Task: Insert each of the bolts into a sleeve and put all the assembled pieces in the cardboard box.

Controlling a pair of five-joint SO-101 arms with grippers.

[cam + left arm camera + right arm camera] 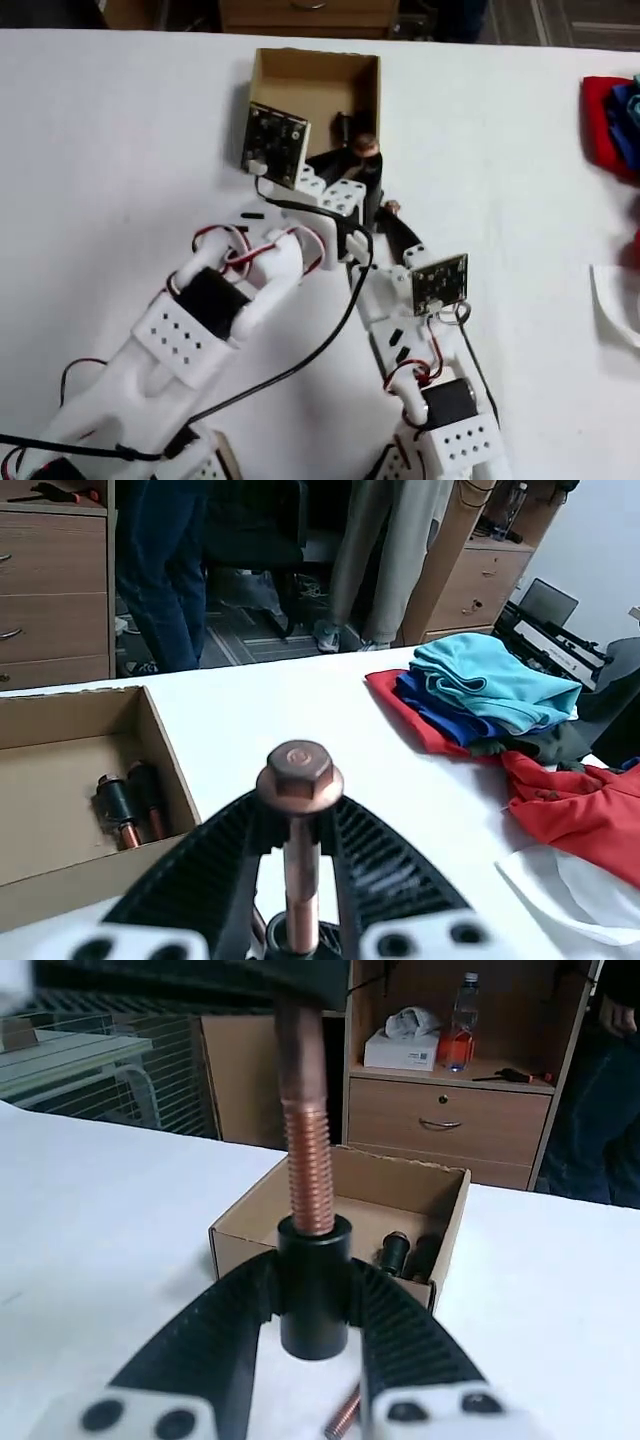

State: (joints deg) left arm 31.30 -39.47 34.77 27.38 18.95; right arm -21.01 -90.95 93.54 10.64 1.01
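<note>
1. Left gripper (298, 812): ribbed black fingers are clamped on the shank of a copper bolt (300, 772), just under its hex flange head. The bolt is upright, head up.
2. Right gripper (315, 1278): fingers are closed round a black sleeve (315, 1310). The sleeve stands upright with its mouth up.
3. The bolt's threaded end sits in the sleeve's mouth. Most of the thread and the plain shank show above the rim, so it is only partly in.
4. High view: the cardboard box (310, 85) lies at 12 o'clock on the white table (120, 150). The two grippers meet at the box's 5 o'clock corner, with the bolt head over that corner's edge.
5. The box is open-topped. Two assembled pieces (128, 805) lie side by side on its floor, black sleeves with copper ends showing.
6. A loose bolt (343, 1415) lies flat on the table beneath the right gripper, partly hidden by a finger.
7. In the high view the left arm comes in from 7 o'clock and the right arm from 5 o'clock.
8. A pile of folded clothes (490, 685), teal, blue and red, sits at the table's 3 o'clock edge, well apart from the box.
</note>
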